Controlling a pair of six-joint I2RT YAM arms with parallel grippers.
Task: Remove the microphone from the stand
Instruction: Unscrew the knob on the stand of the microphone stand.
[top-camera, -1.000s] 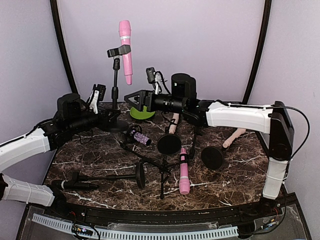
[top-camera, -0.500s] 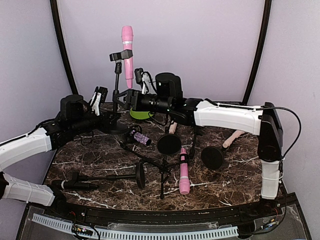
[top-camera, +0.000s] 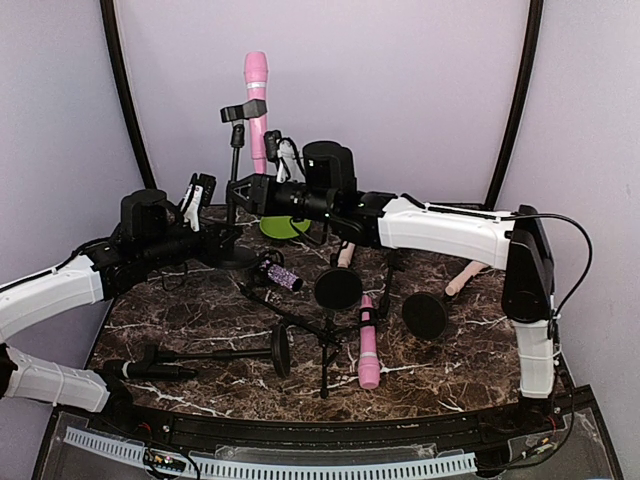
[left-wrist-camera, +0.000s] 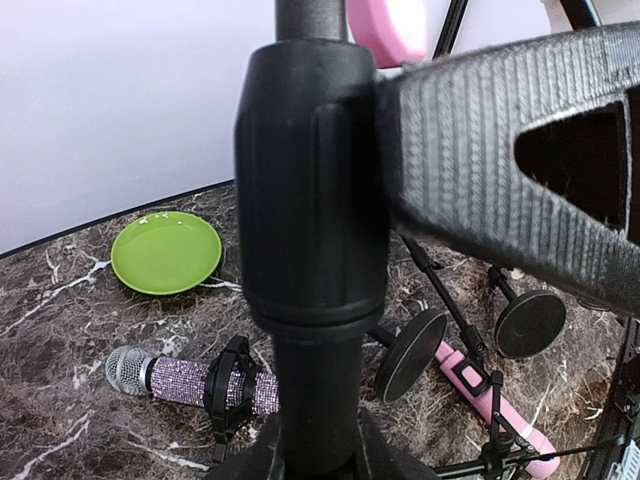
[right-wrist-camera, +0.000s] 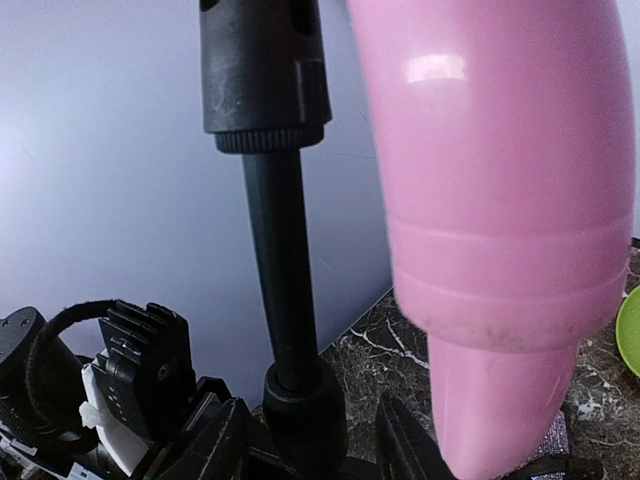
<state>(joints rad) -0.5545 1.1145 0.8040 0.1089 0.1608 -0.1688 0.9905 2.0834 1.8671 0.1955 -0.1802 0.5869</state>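
At table's rear left: pink microphone (top-camera: 256, 105), upright in the clip (top-camera: 240, 109) of a black stand (top-camera: 233, 160), head up, tail hanging below the clip.
Left gripper (top-camera: 215, 240): fingers clamped on the stand's lower pole, apparently to steady it.
Right gripper (top-camera: 243, 192): around the stand's pole, fingers partway apart; grip cannot be told.
Clearance: free air above the clip for lifting out; green plate (top-camera: 283, 228) near the base.

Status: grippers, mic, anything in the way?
Left gripper shut on stand, low on the pole. Right gripper around the pole below the pink microphone, fingers apart, grip unconfirmed. Microphone upright in the clip. Nothing blocking it.
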